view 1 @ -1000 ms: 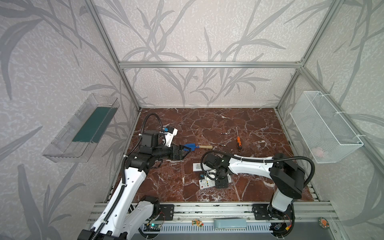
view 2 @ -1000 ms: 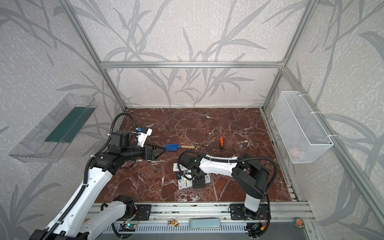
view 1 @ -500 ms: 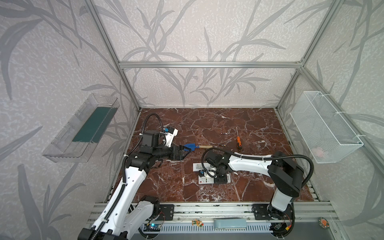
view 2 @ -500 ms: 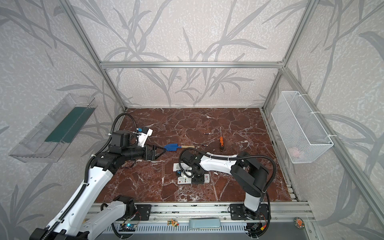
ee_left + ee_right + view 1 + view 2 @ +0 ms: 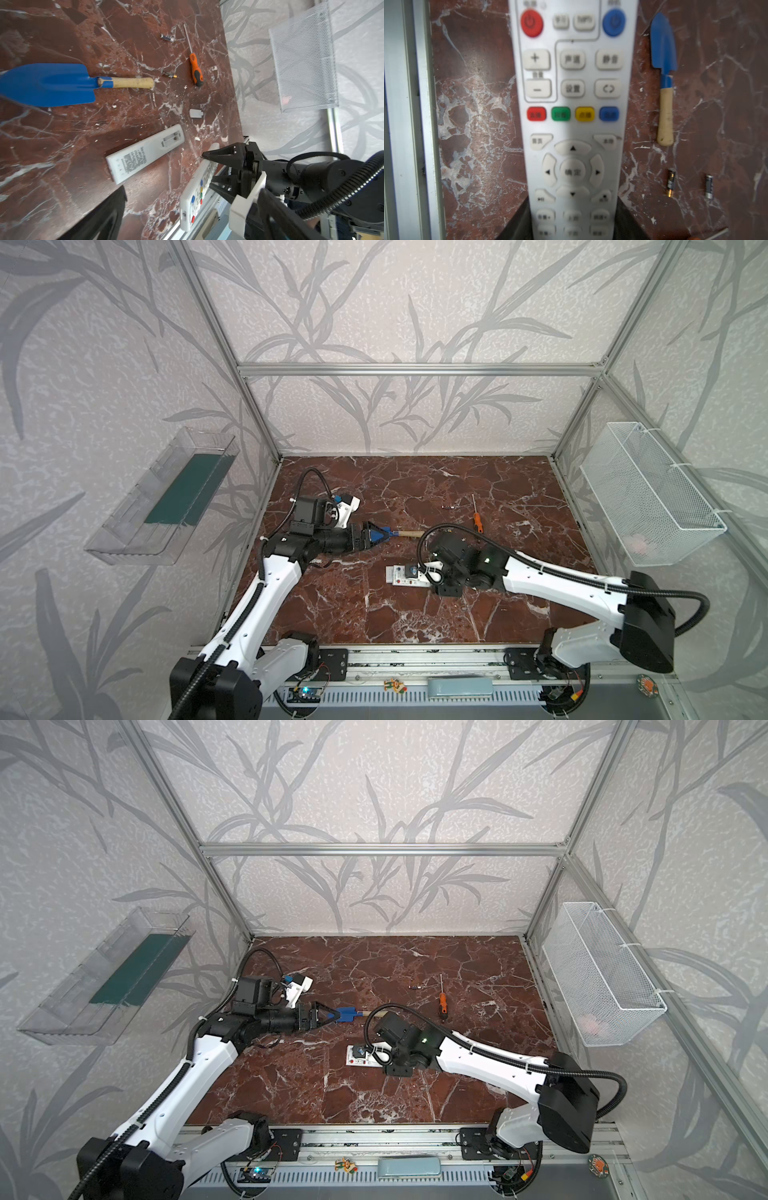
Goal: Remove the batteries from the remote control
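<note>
Two slim dark cylindrical batteries (image 5: 671, 182) lie untouched on the red marble counter (image 5: 477, 124); probably light, rigid and likely to roll, so pinch mid-body. Right jaws clamp the white plastic remote control (image 5: 571, 124); left jaws gape wide, empty.

Right arm (image 5: 540, 572): pulled back a little from the front edge of the desk (image 5: 415, 635) | right jaws: drawn in from wide, now clamped on the sides of the white remote (image 5: 571, 124), buttons up | white remote: raised off the desk, beside the second remote (image 5: 145, 153).
</note>
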Robot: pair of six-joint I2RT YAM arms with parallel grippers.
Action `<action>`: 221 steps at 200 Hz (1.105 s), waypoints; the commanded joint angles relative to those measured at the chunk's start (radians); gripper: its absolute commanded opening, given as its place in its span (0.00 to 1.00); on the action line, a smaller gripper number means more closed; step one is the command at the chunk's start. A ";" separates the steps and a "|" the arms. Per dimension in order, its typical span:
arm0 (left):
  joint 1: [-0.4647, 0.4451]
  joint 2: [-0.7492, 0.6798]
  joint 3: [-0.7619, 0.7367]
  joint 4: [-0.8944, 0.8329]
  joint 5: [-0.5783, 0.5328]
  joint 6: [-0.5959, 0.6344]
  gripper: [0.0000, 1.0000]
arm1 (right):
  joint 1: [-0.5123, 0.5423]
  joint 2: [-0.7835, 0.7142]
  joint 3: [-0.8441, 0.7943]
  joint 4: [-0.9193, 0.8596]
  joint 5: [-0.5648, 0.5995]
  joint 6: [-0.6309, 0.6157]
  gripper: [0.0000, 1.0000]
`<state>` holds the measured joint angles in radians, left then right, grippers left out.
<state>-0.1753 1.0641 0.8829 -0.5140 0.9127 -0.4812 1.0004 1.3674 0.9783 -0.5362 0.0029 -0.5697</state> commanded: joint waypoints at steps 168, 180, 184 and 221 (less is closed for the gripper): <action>-0.223 0.108 -0.032 0.049 0.097 -0.092 0.35 | 0.000 -0.091 0.033 0.087 0.132 0.028 0.42; -0.227 0.112 -0.028 0.048 0.097 -0.088 0.21 | -0.002 -0.089 0.030 0.087 0.134 0.033 0.42; -0.227 0.115 -0.025 0.045 0.096 -0.085 0.15 | -0.001 -0.088 0.029 0.087 0.135 0.034 0.42; -0.228 0.125 0.008 -0.026 0.052 -0.030 0.11 | -0.002 -0.102 0.026 0.088 0.160 0.069 0.57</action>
<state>-0.4084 1.1797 0.8452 -0.4606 1.0050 -0.5037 0.9955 1.3045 0.9901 -0.4808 0.1104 -0.5320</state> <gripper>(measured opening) 0.160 0.510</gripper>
